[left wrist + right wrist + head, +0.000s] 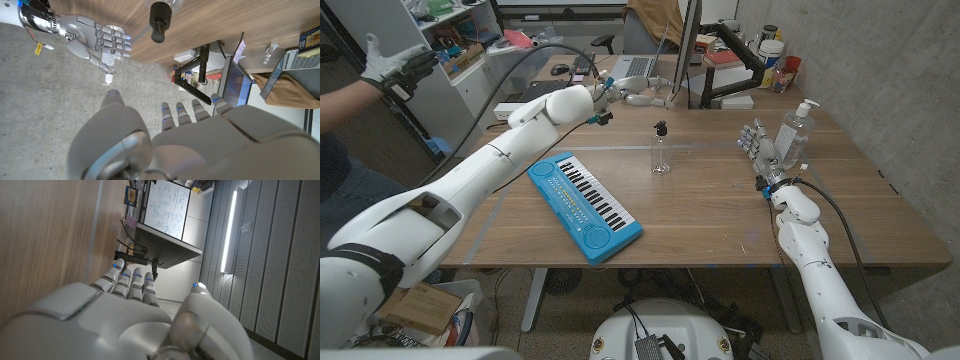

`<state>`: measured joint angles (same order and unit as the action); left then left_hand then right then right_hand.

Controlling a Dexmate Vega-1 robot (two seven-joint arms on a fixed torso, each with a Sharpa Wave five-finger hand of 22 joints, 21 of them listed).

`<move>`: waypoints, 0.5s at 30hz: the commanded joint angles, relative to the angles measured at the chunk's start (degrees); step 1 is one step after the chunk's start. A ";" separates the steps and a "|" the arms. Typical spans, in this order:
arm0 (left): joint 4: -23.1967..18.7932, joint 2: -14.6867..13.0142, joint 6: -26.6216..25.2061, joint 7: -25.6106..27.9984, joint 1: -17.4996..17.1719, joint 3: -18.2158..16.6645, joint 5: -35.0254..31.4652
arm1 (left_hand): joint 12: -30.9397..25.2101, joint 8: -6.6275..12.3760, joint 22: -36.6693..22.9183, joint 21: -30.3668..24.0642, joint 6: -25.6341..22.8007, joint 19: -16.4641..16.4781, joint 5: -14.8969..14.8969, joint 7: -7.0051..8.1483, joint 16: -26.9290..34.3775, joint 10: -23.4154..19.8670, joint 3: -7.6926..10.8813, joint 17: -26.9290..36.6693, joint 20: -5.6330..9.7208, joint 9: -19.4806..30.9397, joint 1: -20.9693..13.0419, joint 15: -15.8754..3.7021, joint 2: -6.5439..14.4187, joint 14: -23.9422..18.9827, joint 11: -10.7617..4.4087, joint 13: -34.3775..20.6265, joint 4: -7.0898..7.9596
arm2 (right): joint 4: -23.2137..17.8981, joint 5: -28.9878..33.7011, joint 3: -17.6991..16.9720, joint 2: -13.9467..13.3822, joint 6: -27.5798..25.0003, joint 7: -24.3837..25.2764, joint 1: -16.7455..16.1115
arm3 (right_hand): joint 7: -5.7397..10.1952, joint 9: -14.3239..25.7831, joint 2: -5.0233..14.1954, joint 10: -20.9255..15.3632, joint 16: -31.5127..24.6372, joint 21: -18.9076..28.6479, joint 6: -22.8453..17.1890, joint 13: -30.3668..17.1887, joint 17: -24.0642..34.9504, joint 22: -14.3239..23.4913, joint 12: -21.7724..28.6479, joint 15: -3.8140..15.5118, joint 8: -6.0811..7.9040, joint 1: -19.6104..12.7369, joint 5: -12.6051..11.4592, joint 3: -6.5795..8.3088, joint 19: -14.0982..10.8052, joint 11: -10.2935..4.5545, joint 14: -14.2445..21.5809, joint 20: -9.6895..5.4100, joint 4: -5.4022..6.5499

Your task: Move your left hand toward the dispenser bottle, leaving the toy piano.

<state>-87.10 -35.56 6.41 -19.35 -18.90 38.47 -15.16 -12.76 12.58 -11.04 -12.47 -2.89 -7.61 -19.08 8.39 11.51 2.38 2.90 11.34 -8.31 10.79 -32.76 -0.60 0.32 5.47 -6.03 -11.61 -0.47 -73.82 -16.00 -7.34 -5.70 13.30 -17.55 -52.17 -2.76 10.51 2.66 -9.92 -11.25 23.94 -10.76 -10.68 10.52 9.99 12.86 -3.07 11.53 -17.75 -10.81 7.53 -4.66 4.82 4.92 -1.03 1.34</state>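
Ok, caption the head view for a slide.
Left hand raised beyond the toy piano, small dispenser bottle mid-table.

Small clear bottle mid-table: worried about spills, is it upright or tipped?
Upright: the small clear bottle stands on its base, black cap on top.

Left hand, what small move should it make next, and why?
Probably ease the left hand right and nearer, toward the small clear dispenser bottle with a black pump: the hand hovers open beyond the blue toy piano, with the bottle standing apart from it.

head: high, looking down on table (pixel 720 215) | wrists: close behind own hands, turned | shared: tabletop
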 commanded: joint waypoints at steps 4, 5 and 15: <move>-0.12 0.06 0.33 -1.08 0.70 1.21 -1.90 | -0.43 0.13 -0.21 -0.22 -0.67 0.12 0.18 0.08 0.31 -0.32 -0.35 0.10 -0.59 0.26 -0.62 0.00 -0.04 -0.30 -0.11 -0.05 0.12 | 0.55 -0.02 0.26 0.04 0.32 -0.46 0.45 | -0.09 0.33 0.48 -0.31 0.18 -0.29 -0.40 -0.17 0.13 0.29 -0.25 0.23 -0.26 -0.22 -0.11 -0.07 -0.61 0.26 0.39 -0.16 -0.17; -0.20 0.01 0.32 -1.21 0.71 1.30 -2.05 | -0.44 0.14 -0.21 -0.22 -0.72 0.12 0.18 0.11 0.30 -0.34 -0.36 0.10 -0.62 0.26 -0.62 0.00 -0.03 -0.30 -0.11 -0.05 0.12 | 0.61 0.02 0.28 0.04 0.35 -0.46 0.49 | -0.06 0.33 0.48 -0.34 0.18 -0.30 -0.38 -0.17 0.13 0.29 -0.24 0.22 -0.27 -0.21 -0.11 -0.07 -0.62 0.26 0.39 -0.18 -0.17; -1.02 -0.33 0.51 -1.35 0.54 1.63 -3.51 | -0.48 0.06 -0.21 -0.25 -0.79 0.22 0.16 0.15 0.33 -0.54 -0.44 0.11 -0.71 0.26 -0.66 -0.03 0.03 -0.45 -0.01 -0.05 0.15 | 0.84 0.23 0.35 0.03 0.12 -0.37 0.54 | 0.01 0.34 0.68 -0.33 0.17 -0.50 -0.39 -0.17 0.14 0.30 -0.26 0.24 -0.28 -0.19 -0.12 -0.04 -0.71 0.15 0.45 -0.15 -0.17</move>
<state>-87.47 -35.59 6.71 -20.31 -18.30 39.68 -17.43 -12.76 12.58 -11.04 -12.47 -3.40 -7.39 -19.08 8.30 11.50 2.38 2.67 11.33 -8.52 10.79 -32.76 -0.60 0.32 5.47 -6.03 -11.61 -0.24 -73.27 -16.00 -7.10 -5.69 13.57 -17.83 -51.80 -2.76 10.51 2.66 -9.92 -11.25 23.50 -10.75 -10.68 10.52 9.99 12.86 -3.06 11.53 -17.75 -10.81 7.53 -4.87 4.82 4.92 -1.23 1.34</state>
